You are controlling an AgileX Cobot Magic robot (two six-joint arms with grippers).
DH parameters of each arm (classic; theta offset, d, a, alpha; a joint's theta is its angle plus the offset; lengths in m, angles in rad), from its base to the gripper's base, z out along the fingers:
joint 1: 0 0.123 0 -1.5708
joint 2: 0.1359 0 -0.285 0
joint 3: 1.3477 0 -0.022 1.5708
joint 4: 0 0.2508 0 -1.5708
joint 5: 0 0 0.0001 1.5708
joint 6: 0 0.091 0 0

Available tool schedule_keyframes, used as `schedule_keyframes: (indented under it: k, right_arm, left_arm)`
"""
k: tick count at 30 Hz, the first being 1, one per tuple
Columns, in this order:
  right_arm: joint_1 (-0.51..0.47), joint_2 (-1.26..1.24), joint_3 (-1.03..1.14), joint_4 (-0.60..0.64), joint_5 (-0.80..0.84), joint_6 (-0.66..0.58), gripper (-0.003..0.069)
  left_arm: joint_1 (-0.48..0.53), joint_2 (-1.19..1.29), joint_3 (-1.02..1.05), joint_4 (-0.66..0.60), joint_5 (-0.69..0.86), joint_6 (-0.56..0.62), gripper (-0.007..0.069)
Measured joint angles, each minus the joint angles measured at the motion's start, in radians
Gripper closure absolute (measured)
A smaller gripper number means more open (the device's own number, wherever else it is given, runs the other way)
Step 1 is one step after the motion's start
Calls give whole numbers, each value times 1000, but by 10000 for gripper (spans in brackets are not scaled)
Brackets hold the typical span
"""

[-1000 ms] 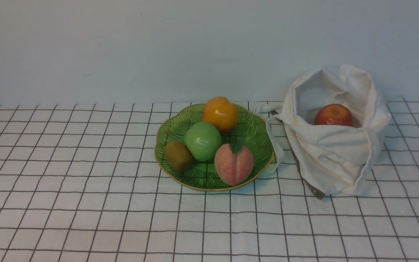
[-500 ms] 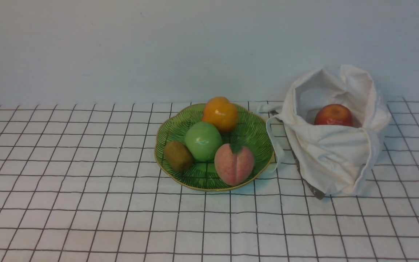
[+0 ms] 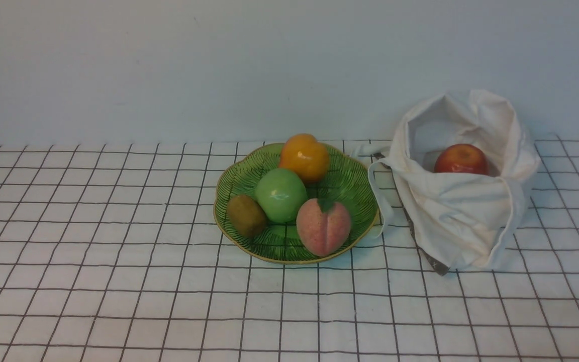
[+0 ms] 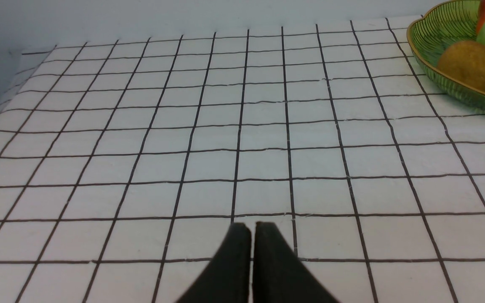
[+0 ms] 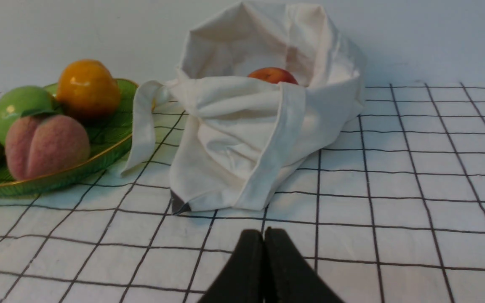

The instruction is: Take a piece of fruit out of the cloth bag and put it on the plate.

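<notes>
Orange fruit (image 3: 303, 157): on plate (image 3: 350, 193), beyond right gripper (image 5: 263, 234), beside cloth bag (image 3: 463, 211).
Right gripper: closed, empty.
Left gripper (image 4: 253, 228): closed, empty.

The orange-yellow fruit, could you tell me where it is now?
In the front view the orange-yellow fruit sits at the far edge of the green plate, behind the green apple, left of the cloth bag.

Looks like a staged test setup, not a lived-in room: bare pale wall (image 3: 169, 65), surface (image 3: 93, 281) under white cloth gridded with dark lines, glossy imitation fruit on a green plate (image 3: 355, 193) mid-surface.
</notes>
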Motion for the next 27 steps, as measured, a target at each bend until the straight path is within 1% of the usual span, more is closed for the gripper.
schedule_keyframes:
  k: [5, 10, 27]
  right_arm:
    - [-30, 0, 2, -7, -9, 0, 671]
    - [-31, 0, 2, -25, -9, 0, 671]
    - [-31, 0, 2, -26, 1, 0, 671]
  left_arm:
    - [0, 0, 0, 0, 0, 0, 632]
    - [0, 0, 0, 0, 0, 0, 632]
    - [0, 0, 0, 0, 0, 0, 632]
